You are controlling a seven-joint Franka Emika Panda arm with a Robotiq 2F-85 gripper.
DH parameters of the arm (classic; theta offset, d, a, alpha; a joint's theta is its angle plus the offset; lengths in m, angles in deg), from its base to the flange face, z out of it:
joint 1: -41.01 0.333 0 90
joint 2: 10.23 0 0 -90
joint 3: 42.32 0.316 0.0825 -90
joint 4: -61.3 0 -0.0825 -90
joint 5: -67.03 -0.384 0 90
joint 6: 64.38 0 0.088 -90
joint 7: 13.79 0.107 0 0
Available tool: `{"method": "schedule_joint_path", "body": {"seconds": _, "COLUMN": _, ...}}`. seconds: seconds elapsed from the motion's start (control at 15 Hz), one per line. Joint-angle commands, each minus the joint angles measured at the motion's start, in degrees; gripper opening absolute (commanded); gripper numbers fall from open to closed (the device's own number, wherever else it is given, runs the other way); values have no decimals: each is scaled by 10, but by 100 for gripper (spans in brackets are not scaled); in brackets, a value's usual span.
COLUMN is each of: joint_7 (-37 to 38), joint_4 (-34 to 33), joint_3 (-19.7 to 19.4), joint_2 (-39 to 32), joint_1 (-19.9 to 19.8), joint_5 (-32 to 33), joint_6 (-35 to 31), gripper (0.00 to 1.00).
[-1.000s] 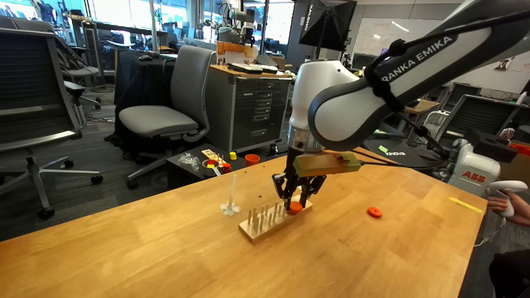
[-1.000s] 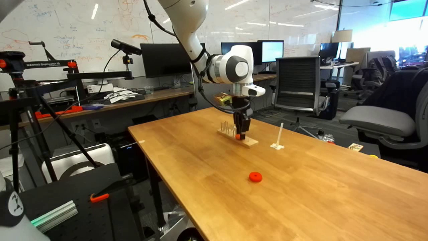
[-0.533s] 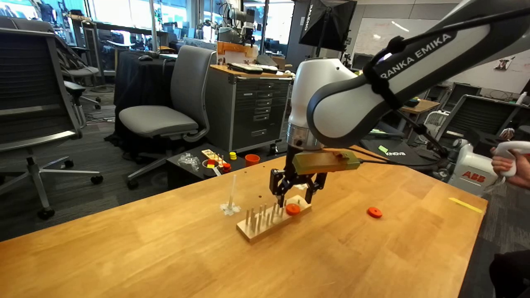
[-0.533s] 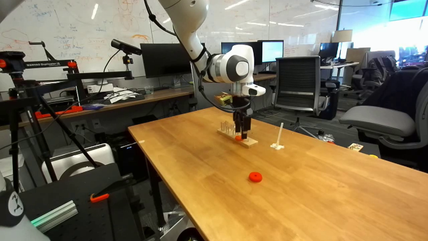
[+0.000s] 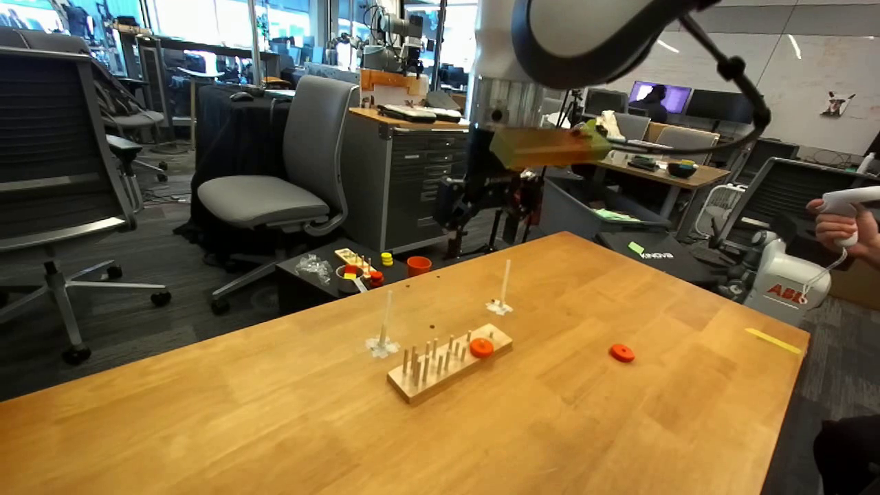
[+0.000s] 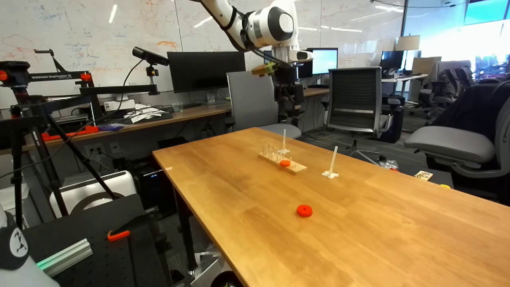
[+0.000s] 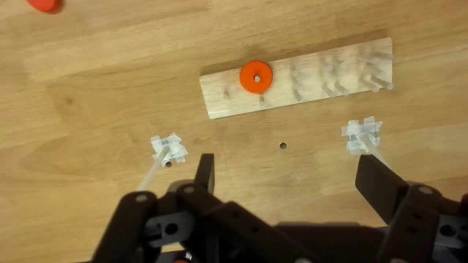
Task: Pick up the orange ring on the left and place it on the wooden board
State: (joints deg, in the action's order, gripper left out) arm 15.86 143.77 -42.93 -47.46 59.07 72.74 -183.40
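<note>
My pincer (image 7: 285, 166) hangs above the table (image 7: 91, 106), its jaws spread wide. Below it, off to one side, the orange ring (image 7: 248, 77) sits around a peg (image 7: 257, 78) on the wooden board (image 7: 279, 84). Farther from it lies a redder ring (image 7: 44, 4).

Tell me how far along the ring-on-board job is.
Done: the orange ring sits on the wooden pegboard, a peg tip showing through its hole. In hand: nothing; the gripper stands open, clear of the orange ring. Left: apparently nothing; the redder ring, lying on the tabletop, seems outside this job.
</note>
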Motion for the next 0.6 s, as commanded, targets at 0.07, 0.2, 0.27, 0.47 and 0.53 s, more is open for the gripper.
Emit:
{"method": "schedule_joint_path", "body": {"seconds": 0.07, "joint_7": -102, "joint_4": -86, "joint_3": 22, "joint_2": 8, "joint_1": -7, "joint_5": 9, "joint_6": 145, "gripper": 100}}
{"method": "schedule_joint_path", "body": {"seconds": 0.2, "joint_7": -137, "joint_4": -111, "joint_3": 31, "joint_2": 5, "joint_1": -13, "joint_5": 0, "joint_6": 182, "gripper": 100}}
{"method": "schedule_joint_path", "body": {"seconds": 0.27, "joint_7": -145, "joint_4": -119, "joint_3": 34, "joint_2": 5, "joint_1": -15, "joint_5": -5, "joint_6": 198, "gripper": 100}}
{"method": "schedule_joint_path", "body": {"seconds": 0.47, "joint_7": -114, "joint_4": -88, "joint_3": 27, "joint_2": 12, "joint_1": -9, "joint_5": 4, "joint_6": 165, "gripper": 100}}
{"method": "schedule_joint_path", "body": {"seconds": 0.53, "joint_7": -114, "joint_4": -88, "joint_3": 27, "joint_2": 10, "joint_1": -9, "joint_5": 4, "joint_6": 165, "gripper": 100}}
